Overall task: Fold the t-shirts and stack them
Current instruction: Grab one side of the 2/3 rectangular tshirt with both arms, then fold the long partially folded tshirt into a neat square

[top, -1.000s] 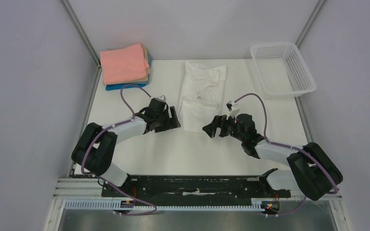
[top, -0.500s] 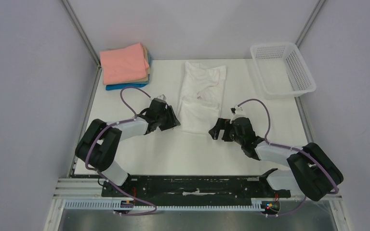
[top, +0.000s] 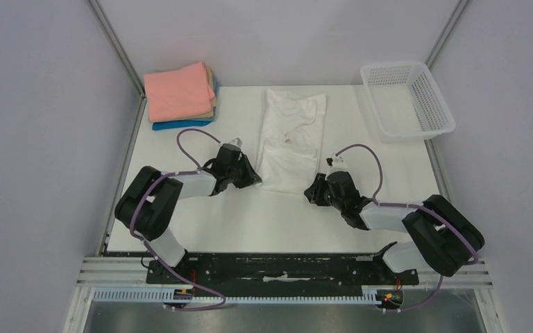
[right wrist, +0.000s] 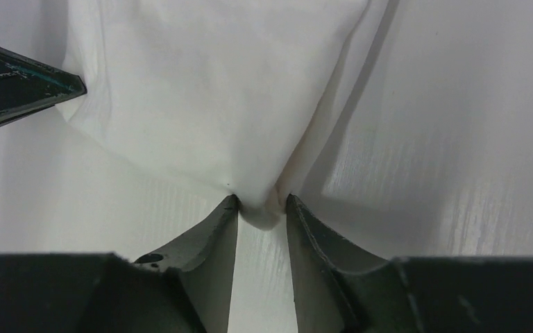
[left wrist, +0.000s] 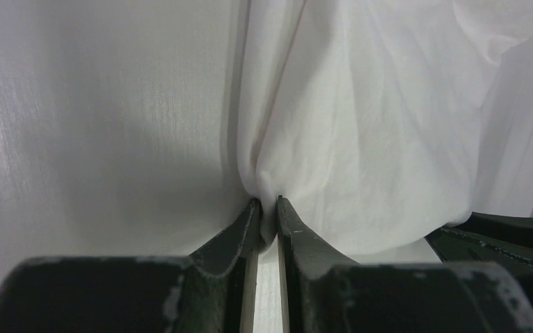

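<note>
The white t-shirt (top: 291, 135) lies lengthwise in the middle of the table, collar to the back. My left gripper (top: 255, 180) is at its near left hem corner, and in the left wrist view the left gripper (left wrist: 268, 202) has its jaws pinched tight on a fold of the white cloth (left wrist: 361, 125). My right gripper (top: 310, 193) is at the near right corner, and in the right wrist view the right gripper (right wrist: 262, 202) has a bunched corner of the shirt (right wrist: 208, 90) between its tips. A folded stack with salmon-pink on top (top: 178, 90), then tan, with bright blue (top: 180, 125) at the bottom, sits at the back left.
A white lattice basket (top: 431, 97) stands at the back right corner. Grey walls close in the table on both sides and behind. Both arms lie low over the table's near half, elbows outward.
Both grippers slid in to the shirt's near corners and closed on the cloth. The hem lies slack on the table between them.
</note>
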